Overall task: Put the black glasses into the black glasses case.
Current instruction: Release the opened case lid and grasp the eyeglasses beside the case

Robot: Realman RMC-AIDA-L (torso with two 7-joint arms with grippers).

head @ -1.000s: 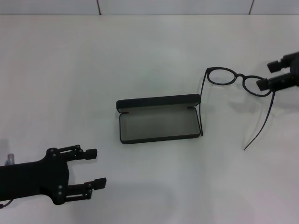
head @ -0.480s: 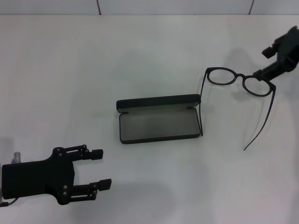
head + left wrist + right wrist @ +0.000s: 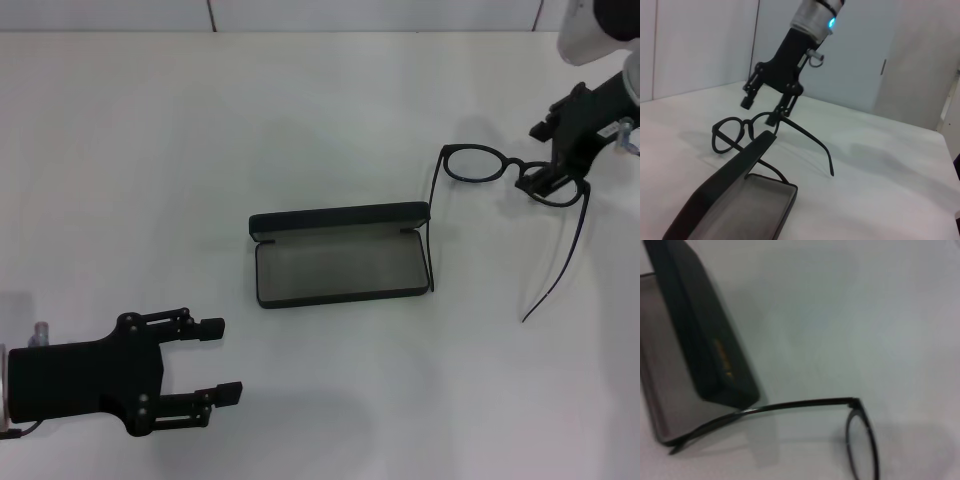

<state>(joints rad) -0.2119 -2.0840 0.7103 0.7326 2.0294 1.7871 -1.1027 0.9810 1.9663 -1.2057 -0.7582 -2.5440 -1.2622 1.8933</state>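
You are working the pick-up step: the right gripper is hanging over the right lens of the black glasses, fingers spread and holding nothing, one finger reaching down close to the frame near the bridge. The glasses are lying unfolded on the white table, just to the right of the black glasses case, one temple arm running along the case's right end, the other trailing toward you. The case is sitting open, lid upright behind the tray. From here the next move, as I judge it, is calling for a careful close on the thin frame near the bridge or hinge, then a lift and carry left over the tray. The frame is slim matte black plastic with oval clear lenses and long curved arms, so it is likely giving you little to grip. The case is a hard rounded rectangle with grey lining. The left gripper is waiting open, well apart, near the table's front left.
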